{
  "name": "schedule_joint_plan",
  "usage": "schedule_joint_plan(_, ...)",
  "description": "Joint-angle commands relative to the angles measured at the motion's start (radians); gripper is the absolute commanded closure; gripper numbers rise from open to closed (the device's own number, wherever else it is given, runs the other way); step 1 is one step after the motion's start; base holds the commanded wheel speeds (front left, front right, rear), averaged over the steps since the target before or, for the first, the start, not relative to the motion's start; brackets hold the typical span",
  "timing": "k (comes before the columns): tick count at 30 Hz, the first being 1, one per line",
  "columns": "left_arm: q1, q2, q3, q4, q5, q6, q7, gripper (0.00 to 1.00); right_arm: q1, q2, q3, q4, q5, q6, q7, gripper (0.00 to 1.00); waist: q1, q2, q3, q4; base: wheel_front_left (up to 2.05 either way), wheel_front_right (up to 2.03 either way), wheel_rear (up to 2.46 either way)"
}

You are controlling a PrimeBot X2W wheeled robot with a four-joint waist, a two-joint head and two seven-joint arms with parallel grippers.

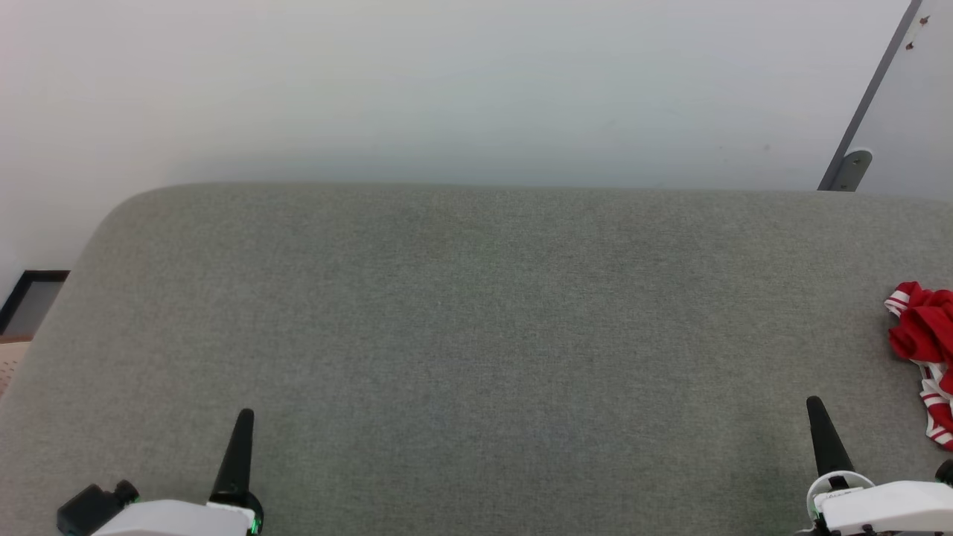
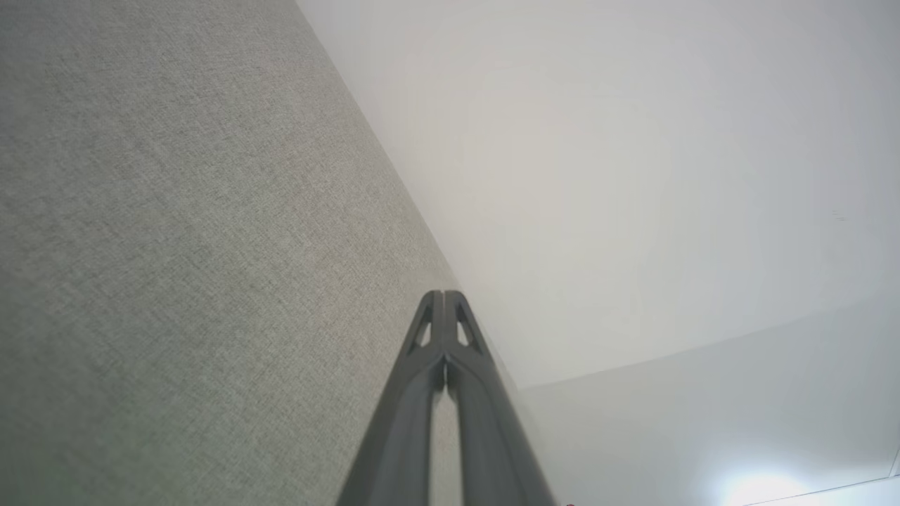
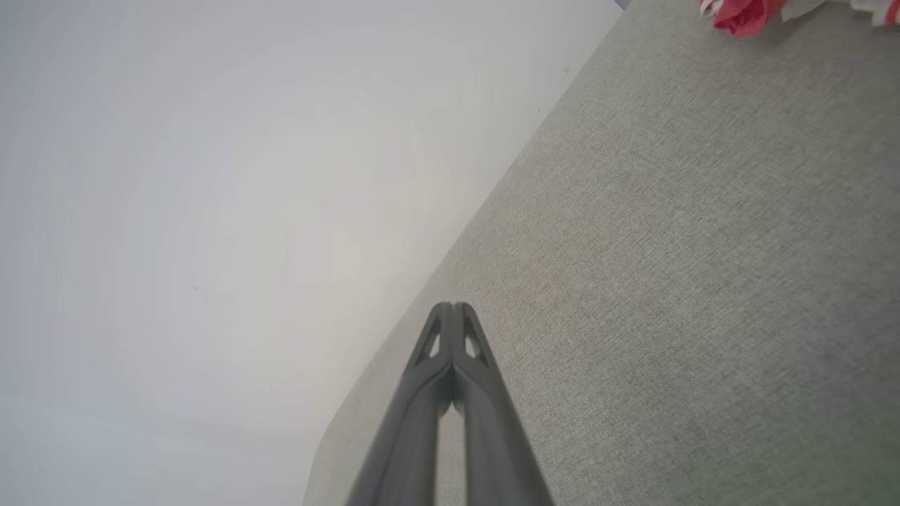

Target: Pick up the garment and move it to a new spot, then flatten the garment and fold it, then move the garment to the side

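Both arms sit low at the near edge of the grey upholstered surface [image 1: 476, 313], each forearm pale and each pair of long dark fingers pointing away toward the far white wall [image 1: 447, 89]. The left gripper [image 1: 244, 417] is at the near left and leans slightly right. The right gripper [image 1: 814, 403] is at the near right and leans slightly left. On each, the two fingers are pressed together with nothing between them, tapering to a single point. The wrist views show the fingers as smooth matte grey, with small triangular cut-outs just behind the tips, above a fine, evenly textured woven cloth. In the head view the surface has a rounded far-left corner. The garment [image 1: 923, 331] lies crumpled at the right edge of the surface, beyond and to the right of the right gripper and apart from it. It is soft red folds with red-and-white striped trim. The right wrist view catches a bit of it at the top edge.
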Motion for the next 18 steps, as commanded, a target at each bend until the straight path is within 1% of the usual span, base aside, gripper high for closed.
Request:
schedule_joint_plan(1,-0.023,0.0,0.007,-0.004,-0.022,-0.003,0.008,1.0,-0.027,-0.002,-0.004,-0.007,0.035,-0.001,0.006,1.0,0.0,0.0,0.0,0.0,0.0,0.0,0.0)
schedule_joint_plan(18,-0.054,-0.031,0.021,0.008,-0.143,-0.004,0.051,1.0,-0.045,-0.002,-0.007,-0.003,0.214,-0.001,0.047,1.0,0.0,0.0,0.006,-0.003,0.0,0.0,0.0)
